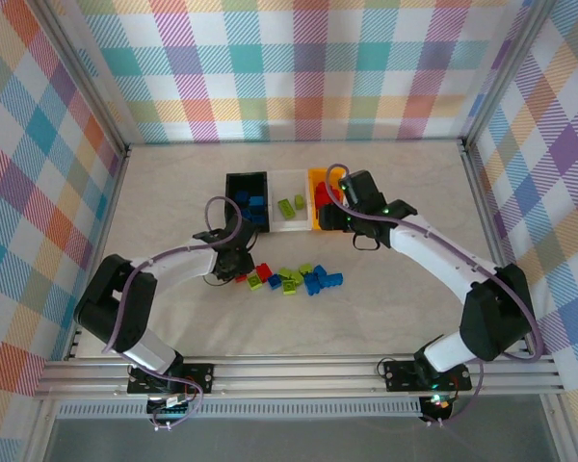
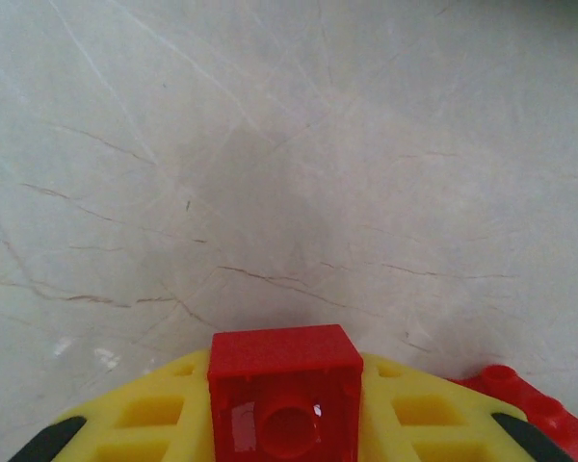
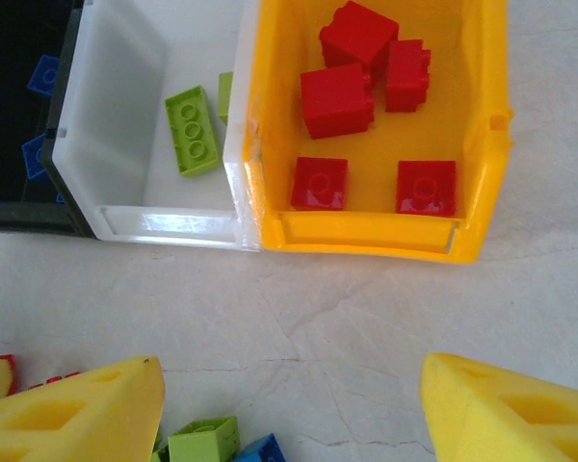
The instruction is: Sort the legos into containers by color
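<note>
A: Left gripper (image 1: 235,264), top view: it is sitting low on the table (image 1: 173,192), left of centre, at the left end of the loose bricks (image 1: 294,279). Right gripper (image 1: 339,223) is hovering just in front of the orange bin (image 1: 315,178), right of centre.

B: Logging the containers. Black bin (image 1: 228,197), clear bin (image 1: 287,229) and orange bin are standing side by side in a row, above the loose bricks in the frame. Blue pieces are showing in the black one, lime green in the clear one.

A: Left wrist view: the yellow fingers (image 2: 144,414) are clamping a red brick (image 2: 284,385) at bottom centre, one finger on each side. A second red piece (image 2: 520,395) is lying at the lower right corner, just beside the finger there.

B: Are those two touching?

A: Cannot tell. Right wrist view: that gripper's fingers (image 3: 77,409) are standing well apart at the lower corners, with a green brick and a blue brick on the table between them.

B: Noting contents. Five red bricks (image 3: 337,101) are lying in the orange bin, upper right. Lime green bricks (image 3: 193,130) are lying in the clear bin, blue bricks (image 3: 43,72) in the black bin at upper left. A green brick (image 3: 204,441) and a blue brick (image 3: 265,449) are lying on the table at the bottom edge.
</note>
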